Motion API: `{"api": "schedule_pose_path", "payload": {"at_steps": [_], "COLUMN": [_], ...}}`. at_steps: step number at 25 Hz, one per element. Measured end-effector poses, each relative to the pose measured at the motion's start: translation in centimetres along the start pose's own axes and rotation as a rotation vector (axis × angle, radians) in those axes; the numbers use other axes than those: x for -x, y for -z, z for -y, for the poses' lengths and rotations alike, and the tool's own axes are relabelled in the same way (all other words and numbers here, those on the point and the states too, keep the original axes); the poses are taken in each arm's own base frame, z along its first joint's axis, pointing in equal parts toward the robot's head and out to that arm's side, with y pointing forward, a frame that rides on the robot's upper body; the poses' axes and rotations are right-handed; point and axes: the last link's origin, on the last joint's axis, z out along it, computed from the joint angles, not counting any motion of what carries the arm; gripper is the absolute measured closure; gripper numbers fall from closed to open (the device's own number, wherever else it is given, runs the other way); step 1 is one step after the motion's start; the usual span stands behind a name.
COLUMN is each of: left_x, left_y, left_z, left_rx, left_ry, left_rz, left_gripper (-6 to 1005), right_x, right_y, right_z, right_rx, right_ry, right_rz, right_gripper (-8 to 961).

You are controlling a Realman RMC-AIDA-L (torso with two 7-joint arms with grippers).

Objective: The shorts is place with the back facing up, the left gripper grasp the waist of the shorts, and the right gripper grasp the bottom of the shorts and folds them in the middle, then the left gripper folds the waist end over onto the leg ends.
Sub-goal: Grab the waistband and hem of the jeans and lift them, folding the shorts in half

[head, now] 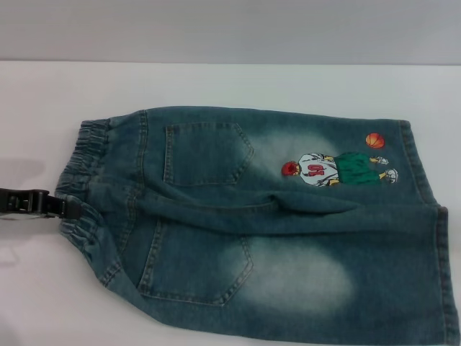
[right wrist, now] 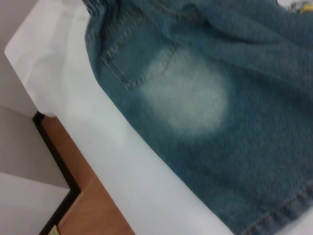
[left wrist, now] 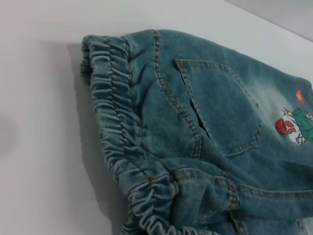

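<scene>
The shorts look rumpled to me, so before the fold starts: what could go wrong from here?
1. The ridge bunched along the middle of the shorts may give a crooked fold.
2. The left claw meets only the edge of the waist and might slip off.
3. The shorts lie close to the table edge and could slide over.

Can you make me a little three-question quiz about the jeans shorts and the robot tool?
1. True or false: the shorts lie with the back pockets facing up.
2. Which end does the left tool reach: A the waist, B the leg hems, C a pocket?
3. What colour is the ball stitched beside the cartoon player?

Key: 1 true. 2 A. 3 orange.
</scene>
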Motion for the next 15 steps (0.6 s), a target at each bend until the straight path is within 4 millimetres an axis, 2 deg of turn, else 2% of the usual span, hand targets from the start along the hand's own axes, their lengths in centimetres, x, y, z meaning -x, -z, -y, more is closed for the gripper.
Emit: {"api": "schedule_pose_path", "payload": {"at_steps": [15], "left_x": [0.0], "left_y": [0.0], "left_z": [0.0], "left_rx": [0.0], "left_ry": [0.0], "left_rz": [0.0], "left_gripper": [958], "right_x": [-0.3], "right_y": [-1.8], "right_z": [0.7], "right_rx": [-0.031], "right_ry": [-0.045], "right_rz": [-0.087], "right_gripper": [362]}}
